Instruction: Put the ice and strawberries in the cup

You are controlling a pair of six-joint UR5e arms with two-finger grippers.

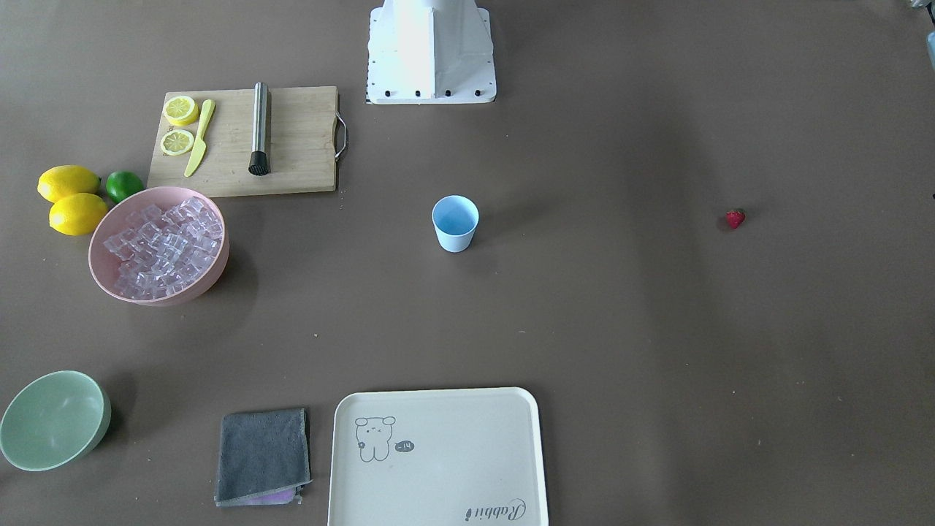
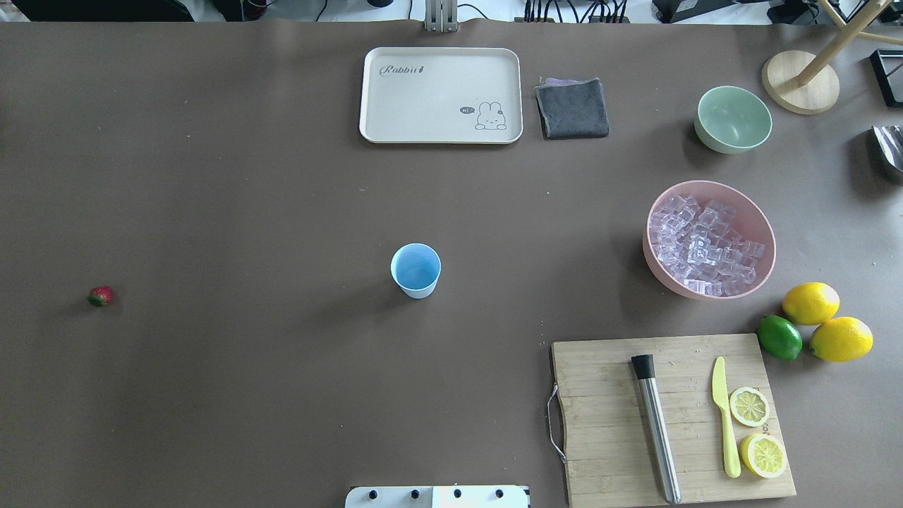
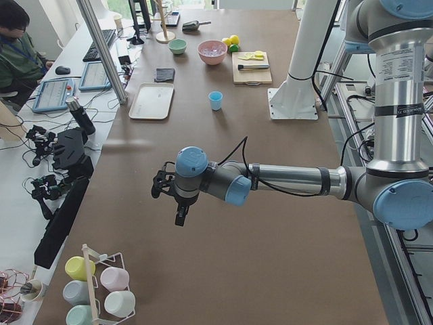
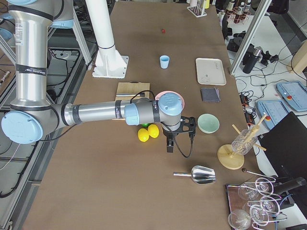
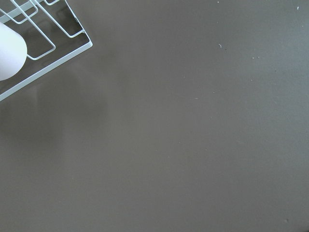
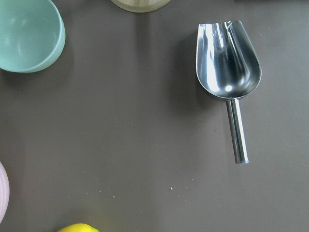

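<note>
Well, light-blue cup [image 2: 415, 270] upright on the surface [image 2: 282, 176], both arms out wide.
Strawberry [image 2: 101, 295] lies well apart toward the left arm; ice [image 2: 705, 245] fills the pink bowl [image 2: 767, 236] toward the right. Left end effector [image 3: 180, 213] and right end effector [image 4: 169, 143]: width can't be told.

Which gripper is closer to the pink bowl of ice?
Right. The right gripper hangs just beyond the pink bowl, toward the table's right end; the left gripper is far off, over the opposite end.
</note>
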